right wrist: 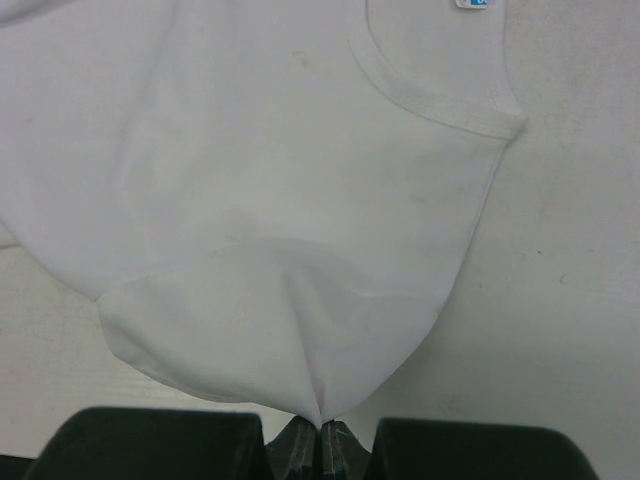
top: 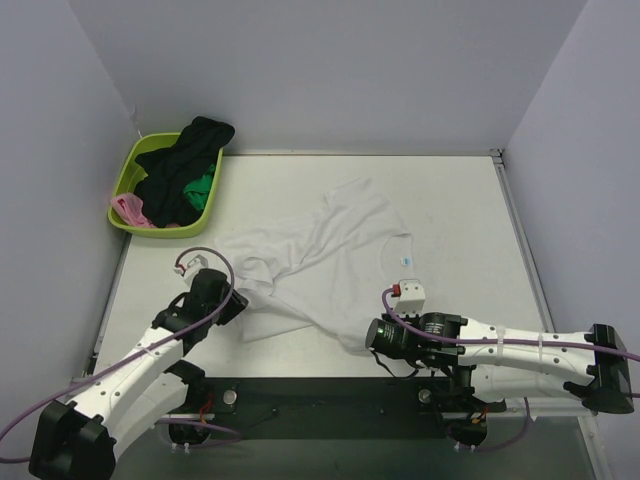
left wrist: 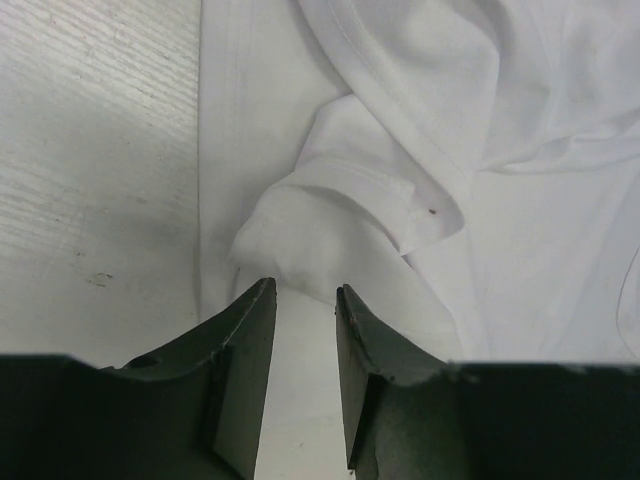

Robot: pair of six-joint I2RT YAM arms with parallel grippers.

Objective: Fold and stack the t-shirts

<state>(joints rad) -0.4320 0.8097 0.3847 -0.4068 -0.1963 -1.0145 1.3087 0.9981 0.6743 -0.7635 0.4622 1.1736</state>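
Observation:
The large white t-shirt (top: 330,255) lies crumpled and partly spread in the middle of the table, its neck label (top: 406,260) towards the right. My right gripper (top: 363,336) is shut on the shirt's near edge; the right wrist view shows the cloth (right wrist: 300,180) pulled to a point between the closed fingertips of that gripper (right wrist: 320,428). My left gripper (top: 238,298) is at the shirt's near-left part. In the left wrist view it (left wrist: 305,292) is open, with a folded hem (left wrist: 350,200) just ahead and white cloth lying between its fingers.
A lime green basket (top: 128,172) stands at the back left, holding black (top: 185,160), green (top: 203,188) and pink (top: 130,210) shirts. Grey walls close in the back and both sides. Bare table shows right of the white shirt (top: 470,230).

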